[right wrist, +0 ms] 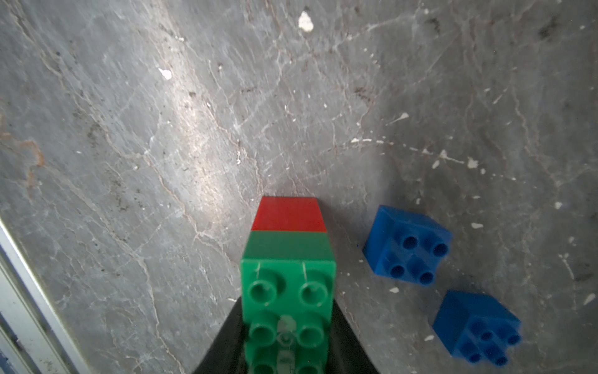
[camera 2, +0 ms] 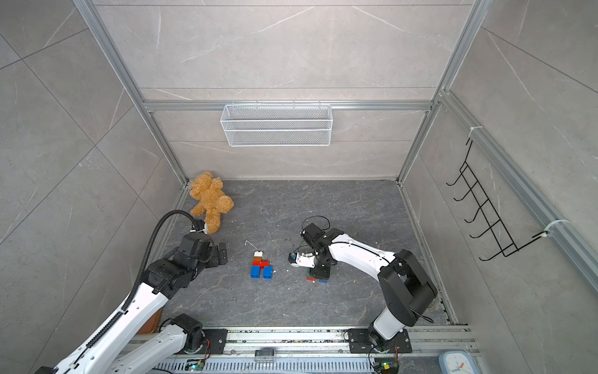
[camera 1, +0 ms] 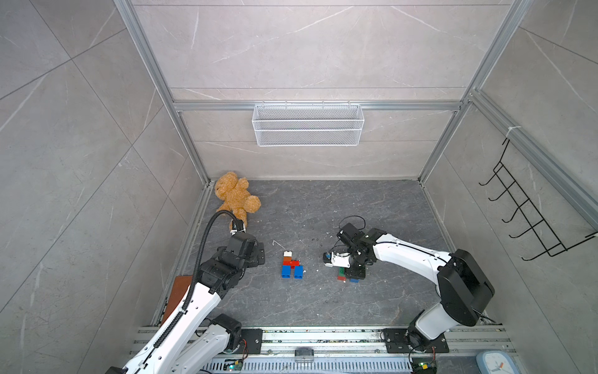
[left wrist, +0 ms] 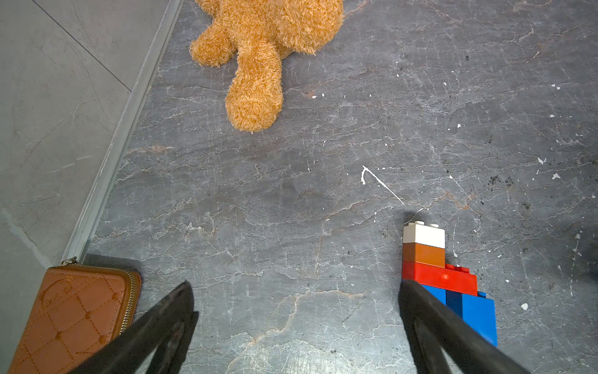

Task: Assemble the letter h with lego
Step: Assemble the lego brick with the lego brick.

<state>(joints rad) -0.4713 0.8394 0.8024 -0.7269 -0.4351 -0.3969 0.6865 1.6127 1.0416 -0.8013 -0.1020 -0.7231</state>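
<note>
Left tool (left wrist: pixel 294 288) hovers wide open (tilted downward), while right tool (camera 1: pixel 352 272) clamps a green brick (right wrist: pixel 288 291).

Back wall (camera 1: pixel 307 48): large grey marble-look panels with pale veins, set in an aluminium frame (camera 1: pixel 443 139). A white mesh basket (camera 1: pixel 308 124) hangs from the cross rail (camera 1: pixel 226 106) at mid-wall. Below the basket: dark grey stone-look floor (camera 1: pixel 323 207), veined, flecked with white specks. Right of the basket: black wire hook rack (camera 1: pixel 530 207) on the side wall (camera 1: pixel 550 97). Far below and right of the basket: pale blue clock (camera 1: pixel 493 362). Light soft and even, with a faint sheen on the floor

Teddy bear (camera 1: pixel 238 196) lies behind the lego stack (camera 1: pixel 292 266).
</note>
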